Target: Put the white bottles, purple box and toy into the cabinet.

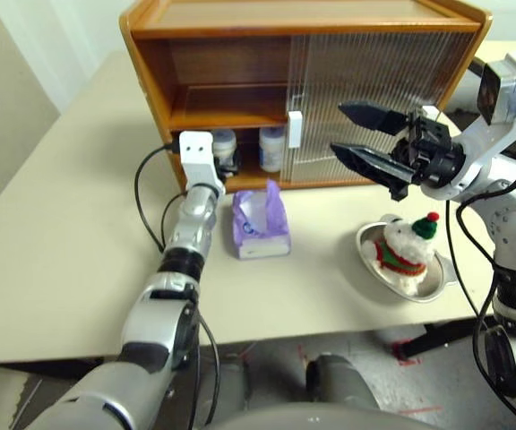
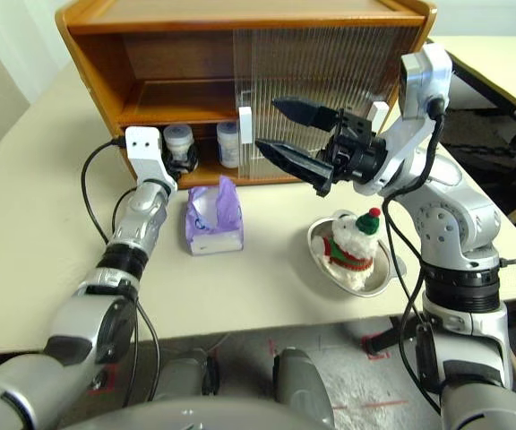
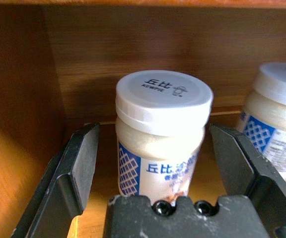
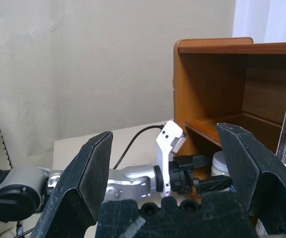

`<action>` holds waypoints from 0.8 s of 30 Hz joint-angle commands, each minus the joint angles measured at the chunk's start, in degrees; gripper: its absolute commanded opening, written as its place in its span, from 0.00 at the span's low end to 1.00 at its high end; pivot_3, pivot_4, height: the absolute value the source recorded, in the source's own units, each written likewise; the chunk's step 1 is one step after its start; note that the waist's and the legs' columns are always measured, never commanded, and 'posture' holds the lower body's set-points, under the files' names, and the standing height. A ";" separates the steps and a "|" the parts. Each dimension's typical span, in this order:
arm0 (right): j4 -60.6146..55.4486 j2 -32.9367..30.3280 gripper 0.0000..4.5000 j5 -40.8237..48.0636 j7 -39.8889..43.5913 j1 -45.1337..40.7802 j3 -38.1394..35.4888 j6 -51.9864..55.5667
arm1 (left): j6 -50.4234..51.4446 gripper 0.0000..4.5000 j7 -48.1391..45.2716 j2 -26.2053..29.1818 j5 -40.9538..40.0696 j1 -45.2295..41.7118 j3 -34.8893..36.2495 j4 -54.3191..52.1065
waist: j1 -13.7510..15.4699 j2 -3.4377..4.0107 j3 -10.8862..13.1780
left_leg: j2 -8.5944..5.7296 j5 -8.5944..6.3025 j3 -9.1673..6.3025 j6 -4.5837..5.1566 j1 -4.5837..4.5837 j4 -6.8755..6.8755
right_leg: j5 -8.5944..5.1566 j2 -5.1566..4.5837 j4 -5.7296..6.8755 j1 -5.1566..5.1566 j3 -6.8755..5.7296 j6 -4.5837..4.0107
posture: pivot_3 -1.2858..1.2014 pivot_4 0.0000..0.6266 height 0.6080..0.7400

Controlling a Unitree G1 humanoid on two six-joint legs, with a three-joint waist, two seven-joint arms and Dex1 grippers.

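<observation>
Two white bottles stand upright on the lower shelf of the cabinet (image 1: pixel 240 36), in its open left half. The left bottle (image 3: pixel 160 139) sits between the spread fingers of the left gripper (image 3: pixel 160 163), which reaches level into the shelf; a gap shows on either side, so the fingers are released and grip nothing. The right bottle (image 3: pixel 277 116) stands just beside it, near the white handle (image 1: pixel 295 129) of the ribbed sliding door (image 1: pixel 379 98), which covers the cabinet's right half. Both bottles are squat, with round white lids and pale labels printed in blue. The upper shelf holds nothing that can be seen.

The purple box (image 1: pixel 260 221) lies on the table (image 1: pixel 52 269) just in front of the cabinet, right of the left arm, its long axis running near to far and a white tissue showing at the top opening.

The toy (image 1: pixel 407 247), a fluffy white bear in a green hat with a red pompom and a red-green scarf, lies in a silver dish (image 1: pixel 433 288) on the near right of the table, well apart from the cabinet.

The right gripper (image 1: pixel 365 139) hangs above the table in front of the sliding door, pointing left, its two black fingers wide apart and empty.
</observation>
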 commanded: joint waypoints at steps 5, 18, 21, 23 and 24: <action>0.67 0.07 1.00 -0.52 0.96 -1.72 0.82 -0.94 | 12.54 1.00 -9.38 3.89 -3.23 6.15 -2.01 -17.53 | -0.11 0.00 0.00 | 0.01 0.00 0.01 0.00 0.02 0.00 | 0.01 0.01 0.04 -0.01 0.01 -0.02 | 0.51 0.00 1.00; 0.16 -0.35 1.00 -0.45 1.12 -1.23 0.57 -0.76 | 17.57 1.00 -51.39 16.31 -17.86 7.65 -2.99 -16.38 | -0.21 0.03 -0.02 | 0.04 0.11 0.02 0.18 0.04 0.00 | -0.12 0.02 0.05 -0.03 -0.01 -0.20 | 0.51 0.00 1.00; -0.09 -0.53 1.00 -0.41 0.86 -1.17 0.42 -0.60 | 15.46 1.00 -59.41 17.34 -17.84 6.22 -4.08 -11.23 | -0.20 0.03 -0.02 | 0.05 0.12 0.03 0.21 0.04 0.00 | -0.20 0.02 0.05 -0.03 -0.02 -0.23 | 0.51 0.00 1.00; -0.30 -0.71 1.00 -0.34 0.69 -1.07 0.28 -0.46 | 13.28 1.00 -63.40 17.65 -17.08 5.00 -4.90 -7.86 | -0.16 0.03 -0.01 | 0.05 0.13 0.03 0.22 0.03 0.00 | -0.27 0.01 0.05 -0.03 -0.02 -0.25 | 0.51 0.00 1.00; -0.53 -0.84 1.00 -0.18 0.52 -0.95 0.09 -0.30 | 11.63 1.00 -65.33 17.53 -16.95 4.26 -4.95 -5.97 | -0.18 0.03 -0.02 | 0.05 0.13 0.02 0.22 0.03 0.00 | -0.28 0.01 0.05 -0.03 -0.02 -0.25 | 0.51 0.00 1.00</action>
